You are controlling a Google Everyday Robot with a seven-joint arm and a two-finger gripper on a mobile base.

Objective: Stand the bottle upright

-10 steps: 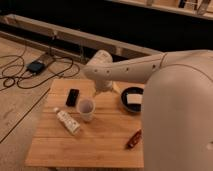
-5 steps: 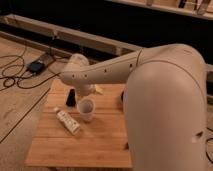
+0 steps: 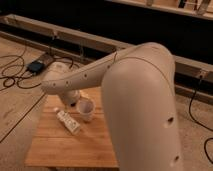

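Observation:
The bottle (image 3: 68, 121), slender and white with a small cap at its far-left end, lies on its side on the wooden table (image 3: 60, 147), left of centre. A wider white cup (image 3: 86, 110) stands upright just right of it. My white arm sweeps from the lower right to the upper left over the table. The gripper (image 3: 70, 99) hangs at the arm's end, just behind the bottle's cap end and left of the cup. It holds nothing that I can see.
My big arm segment (image 3: 145, 115) covers the table's right half and whatever lies there. A dark box (image 3: 37, 66) and cables lie on the floor at the left. A long metal rail (image 3: 80, 40) runs behind the table.
The arm has swung further left and closer to the camera, hiding more of the table's right side. The gripper end has moved sideways near the cup and bottle. The bottle still lies flat.

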